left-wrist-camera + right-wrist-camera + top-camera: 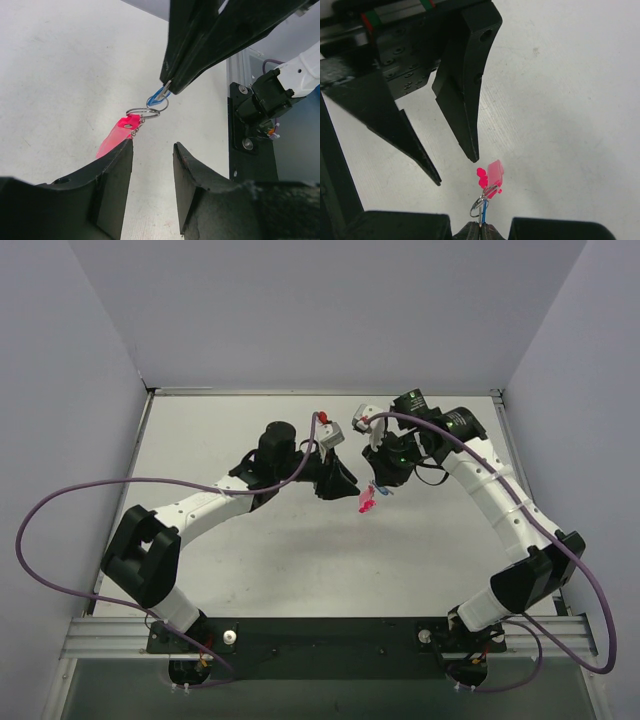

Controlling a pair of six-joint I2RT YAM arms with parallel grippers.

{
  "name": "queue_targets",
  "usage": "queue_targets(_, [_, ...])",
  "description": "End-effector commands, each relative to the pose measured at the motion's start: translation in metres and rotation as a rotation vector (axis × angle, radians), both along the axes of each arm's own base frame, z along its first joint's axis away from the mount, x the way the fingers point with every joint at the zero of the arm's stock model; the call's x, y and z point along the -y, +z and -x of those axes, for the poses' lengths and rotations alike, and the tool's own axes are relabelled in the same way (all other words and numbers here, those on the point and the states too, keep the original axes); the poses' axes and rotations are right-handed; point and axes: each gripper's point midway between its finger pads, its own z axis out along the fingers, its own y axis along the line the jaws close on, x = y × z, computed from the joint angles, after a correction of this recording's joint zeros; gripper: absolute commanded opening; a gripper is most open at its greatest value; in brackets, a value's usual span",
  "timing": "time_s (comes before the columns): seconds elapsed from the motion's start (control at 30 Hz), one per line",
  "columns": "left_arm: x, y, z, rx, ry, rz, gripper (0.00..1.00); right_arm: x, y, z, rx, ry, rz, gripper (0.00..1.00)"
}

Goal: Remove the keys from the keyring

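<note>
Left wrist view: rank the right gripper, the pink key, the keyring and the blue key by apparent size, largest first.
1. right gripper, by far the largest.
2. pink key, though partly hidden.
3. keyring and blue key: these look alike. The blue key is mostly hidden in the shut jaws, so they are ranked together.

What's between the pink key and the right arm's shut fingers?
The thin silver keyring, then a bit of blue key that the right fingers pinch. The pink key hangs off the ring. The left wrist view shows it best.
</note>
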Motion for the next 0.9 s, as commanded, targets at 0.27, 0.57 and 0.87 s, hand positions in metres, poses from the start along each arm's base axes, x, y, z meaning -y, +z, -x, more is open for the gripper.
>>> queue_targets(0.27, [0.017,0.010,0.014,0.069,-0.076,0.034,0.50,-0.002,0.000,0.008,-0.068,-0.057,0.096,0.00])
queue_targets(0.57, [0.022,0.006,0.012,0.117,-0.050,-0.009,0.50,-0.018,0.001,0.012,-0.140,-0.071,0.032,0.00])
queue_targets(0.87, [0.027,-0.002,0.002,0.130,0.005,-0.051,0.51,-0.026,0.000,0.015,-0.180,-0.071,0.000,0.00])
